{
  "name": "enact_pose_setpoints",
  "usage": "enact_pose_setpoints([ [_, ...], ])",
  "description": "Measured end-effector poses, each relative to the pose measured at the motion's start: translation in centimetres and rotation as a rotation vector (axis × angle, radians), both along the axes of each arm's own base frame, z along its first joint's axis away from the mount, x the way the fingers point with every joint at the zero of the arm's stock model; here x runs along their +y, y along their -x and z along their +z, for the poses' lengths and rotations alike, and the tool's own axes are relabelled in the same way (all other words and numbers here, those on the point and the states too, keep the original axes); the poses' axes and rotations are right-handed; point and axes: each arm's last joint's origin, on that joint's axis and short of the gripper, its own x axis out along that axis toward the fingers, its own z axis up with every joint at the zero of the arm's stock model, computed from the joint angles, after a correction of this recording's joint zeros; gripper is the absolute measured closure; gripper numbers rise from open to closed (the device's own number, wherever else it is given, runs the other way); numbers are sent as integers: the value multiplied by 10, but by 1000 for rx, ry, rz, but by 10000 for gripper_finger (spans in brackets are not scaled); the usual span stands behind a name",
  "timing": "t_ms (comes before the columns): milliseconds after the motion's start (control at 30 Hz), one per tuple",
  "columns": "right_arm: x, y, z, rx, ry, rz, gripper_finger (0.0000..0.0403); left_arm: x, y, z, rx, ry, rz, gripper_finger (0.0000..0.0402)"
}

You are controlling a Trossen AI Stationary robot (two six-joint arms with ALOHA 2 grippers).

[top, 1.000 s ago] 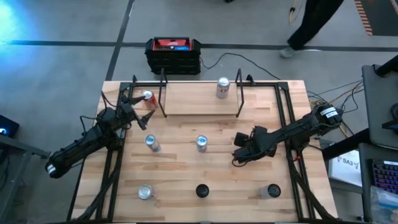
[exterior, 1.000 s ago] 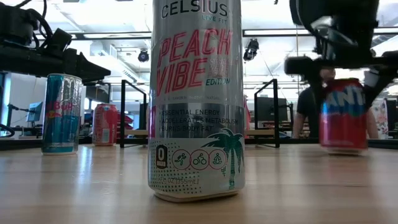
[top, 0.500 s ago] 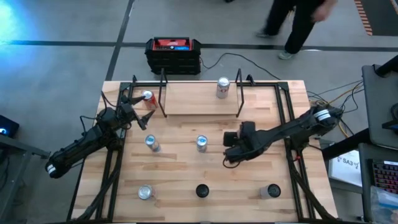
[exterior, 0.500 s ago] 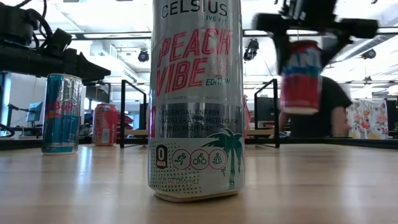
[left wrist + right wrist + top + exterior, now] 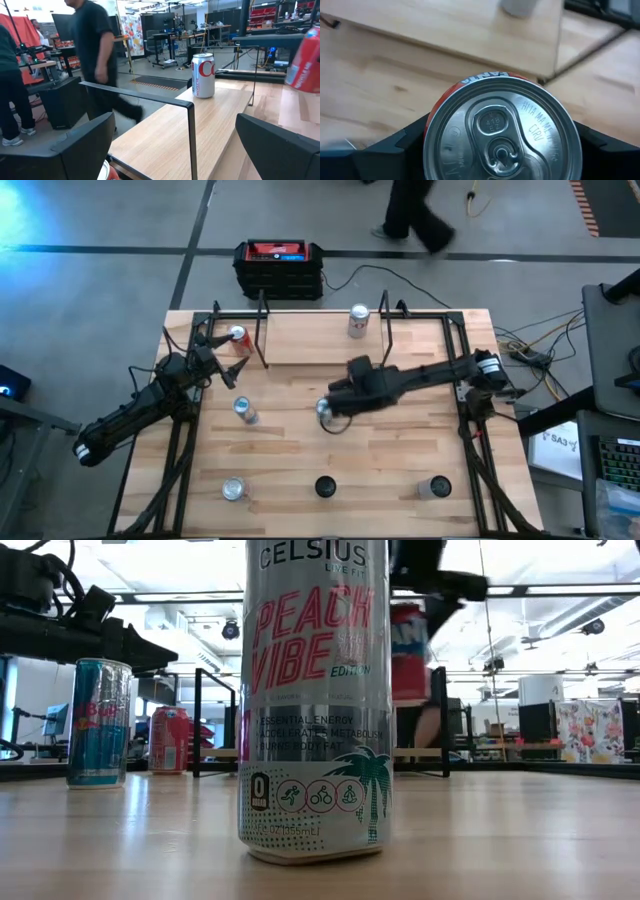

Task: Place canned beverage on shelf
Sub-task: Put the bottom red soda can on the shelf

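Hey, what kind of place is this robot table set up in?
Most likely a robotics lab or workshop. Beyond the wooden table there is a bare concrete floor, ceiling strip lights, rows of desks with monitors, and a person walking past.

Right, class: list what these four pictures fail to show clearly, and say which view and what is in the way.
- Low view: the tall can up close hides most of the shelf and part of the red can that the right hand holds.
- Right wrist view: the red can's lid covers its label and the hand's fingers.
- High view: the bottom-row cans' brands are too small.
- Left wrist view: the red can is blurred and cut by the edge.
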Motion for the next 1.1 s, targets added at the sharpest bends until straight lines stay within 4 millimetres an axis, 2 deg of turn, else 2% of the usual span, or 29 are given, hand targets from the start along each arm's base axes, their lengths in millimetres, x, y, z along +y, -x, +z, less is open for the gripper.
enact_pose_setpoints([
  [233, -49, -20, 18, -70, -78, 103, 115, 0, 0, 0, 0, 0, 0, 3],
  [467, -100, -27, 15, -118, -113, 177, 108, 0, 0, 0, 0, 0, 0, 3],
  [633, -120, -30, 13, -124, -68, 255, 82, 0, 0, 0, 0, 0, 1, 3],
  [833, -136, -31, 7, -79, -50, 312, 82, 0, 0, 0, 0, 0, 0, 3],
  [1100, -166, -37, -13, -68, -116, 371, 80, 0, 0, 0, 0, 0, 0, 3],
])
